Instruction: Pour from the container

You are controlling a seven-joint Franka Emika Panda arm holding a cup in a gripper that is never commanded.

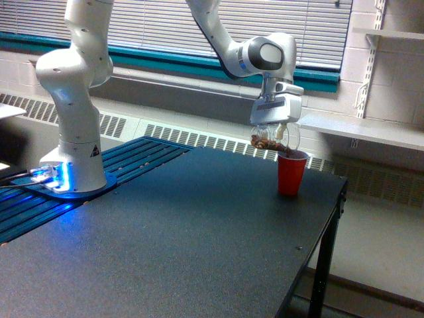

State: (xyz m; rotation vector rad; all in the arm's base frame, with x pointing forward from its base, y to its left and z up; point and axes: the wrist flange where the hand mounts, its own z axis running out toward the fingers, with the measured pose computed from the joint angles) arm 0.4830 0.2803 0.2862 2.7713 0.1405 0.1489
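One white arm (73,86) reaches from its base at the left across to the far right of the dark surface (179,232). Its gripper (274,129) points down, the jaws closed on the container (273,140), which sits directly below them and is tipped well over on its side. Brownish contents show through the clear wall (lying along the underside, sloping down to the right). The container hangs in the air just above the red cup (291,172), its right end over the cup's rim, apparently not touching it. The cup stands upright on the surface near the far right edge.
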